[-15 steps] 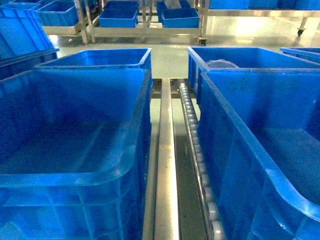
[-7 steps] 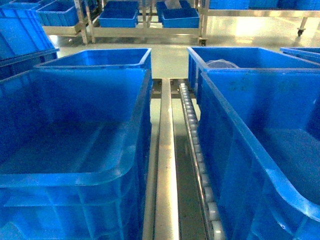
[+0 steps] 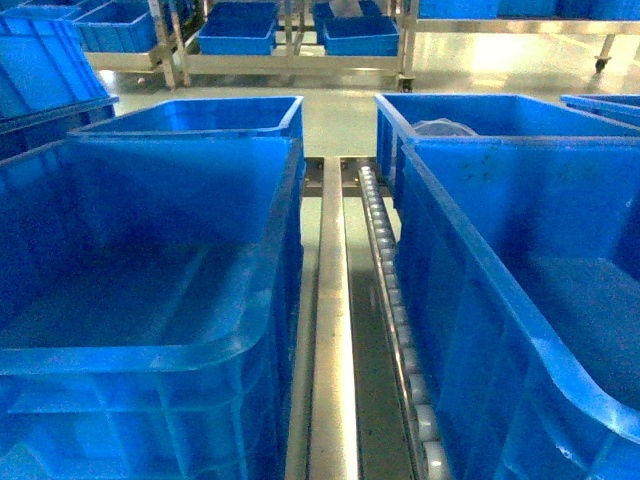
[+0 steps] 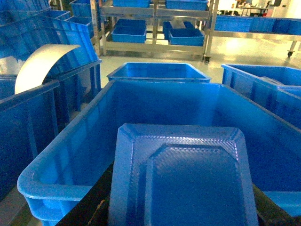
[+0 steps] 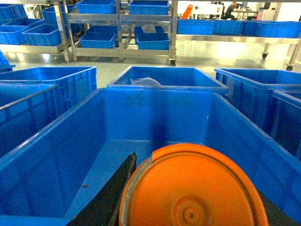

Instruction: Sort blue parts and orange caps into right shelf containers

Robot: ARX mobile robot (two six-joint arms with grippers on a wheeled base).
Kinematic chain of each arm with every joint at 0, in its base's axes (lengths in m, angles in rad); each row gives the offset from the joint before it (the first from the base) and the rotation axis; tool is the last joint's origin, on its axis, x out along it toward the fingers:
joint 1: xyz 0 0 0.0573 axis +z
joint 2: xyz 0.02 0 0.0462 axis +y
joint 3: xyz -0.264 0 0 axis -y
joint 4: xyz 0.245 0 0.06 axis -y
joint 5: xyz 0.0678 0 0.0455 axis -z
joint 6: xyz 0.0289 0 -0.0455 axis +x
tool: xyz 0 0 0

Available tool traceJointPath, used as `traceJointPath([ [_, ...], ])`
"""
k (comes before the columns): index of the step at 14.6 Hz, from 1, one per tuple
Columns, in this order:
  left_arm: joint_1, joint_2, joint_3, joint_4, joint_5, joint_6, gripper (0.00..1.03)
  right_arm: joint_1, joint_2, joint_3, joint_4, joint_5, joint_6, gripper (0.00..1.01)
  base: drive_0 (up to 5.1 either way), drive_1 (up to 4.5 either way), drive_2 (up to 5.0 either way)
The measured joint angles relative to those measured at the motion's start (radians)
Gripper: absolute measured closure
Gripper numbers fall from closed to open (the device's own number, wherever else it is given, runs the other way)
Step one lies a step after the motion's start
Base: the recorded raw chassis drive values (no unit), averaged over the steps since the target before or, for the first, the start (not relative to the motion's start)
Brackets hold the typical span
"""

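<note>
In the left wrist view a blue part (image 4: 188,179), a flat squared plastic piece with a raised middle, fills the lower frame. My left gripper (image 4: 181,214) is shut on it, its dark fingers (image 4: 87,207) showing at both sides, above a big blue container (image 4: 61,155). Seen from the right wrist, a round orange cap (image 5: 193,188) with a rim sits in my right gripper (image 5: 195,212), which is shut on it with black fingers (image 5: 108,193) beside it, over another large blue container (image 5: 70,141). Neither gripper shows in the head view.
Two deep blue bins (image 3: 150,345) (image 3: 470,260) flank a metal roller rail (image 3: 332,330) in the head view. More bins stand behind them, one holding a pale object (image 3: 440,127). Metal shelves with blue bins (image 3: 240,35) line the back. A white curved sheet (image 4: 40,63) rises at the left of the left wrist view.
</note>
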Motion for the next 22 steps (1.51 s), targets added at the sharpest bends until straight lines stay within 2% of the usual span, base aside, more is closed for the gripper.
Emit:
traceJointPath([
  [8, 0.000, 0.000, 0.000, 0.000, 0.000, 0.000, 0.59, 0.000, 0.000, 0.000, 0.000, 0.000, 0.000, 0.57, 0.0, 0.00, 0.0],
  [9, -0.090, 0.013, 0.001, -0.001, -0.200, 0.011, 0.59, 0.000, 0.000, 0.000, 0.000, 0.000, 0.000, 0.57, 0.0, 0.00, 0.0],
  [12, -0.109, 0.016, 0.001, 0.001, -0.252, 0.012, 0.59, 0.000, 0.000, 0.000, 0.000, 0.000, 0.000, 0.57, 0.0, 0.00, 0.0],
  [15, -0.096, 0.021, 0.001, 0.017, -0.287, 0.013, 0.59, 0.000, 0.000, 0.000, 0.000, 0.000, 0.000, 0.57, 0.0, 0.00, 0.0],
  [16, -0.093, 0.022, 0.001, 0.020, -0.288, 0.013, 0.59, 0.003, 0.001, 0.000, 0.000, 0.017, -0.005, 0.57, 0.0, 0.00, 0.0],
  [17, -0.091, 0.024, 0.001, 0.023, -0.287, 0.013, 0.59, 0.021, 0.005, 0.000, 0.000, 0.065, -0.015, 0.57, 0.0, 0.00, 0.0],
  [18, -0.088, 0.027, 0.001, 0.023, -0.293, 0.013, 0.59, 0.097, 0.028, 0.002, 0.016, 0.215, -0.040, 0.57, 0.0, 0.00, 0.0],
  [19, -0.089, 0.037, 0.001, 0.035, -0.287, 0.013, 0.59, 0.139, 0.041, 0.003, 0.026, 0.336, -0.064, 0.57, 0.0, 0.00, 0.0],
  [20, -0.089, 0.052, 0.001, 0.055, -0.285, 0.013, 0.59, 0.138, 0.053, 0.004, 0.034, 0.427, -0.079, 0.57, 0.0, 0.00, 0.0],
  [21, -0.176, 0.194, 0.108, 0.164, -0.312, 0.017, 0.59, 0.142, 0.147, 0.109, 0.054, 0.364, -0.080, 0.57, 0.0, 0.00, 0.0],
  [22, -0.109, 0.472, 0.254, 0.281, -0.170, 0.011, 0.59, 0.000, 0.433, 0.264, 0.162, 0.116, 0.014, 0.57, 0.0, 0.00, 0.0],
])
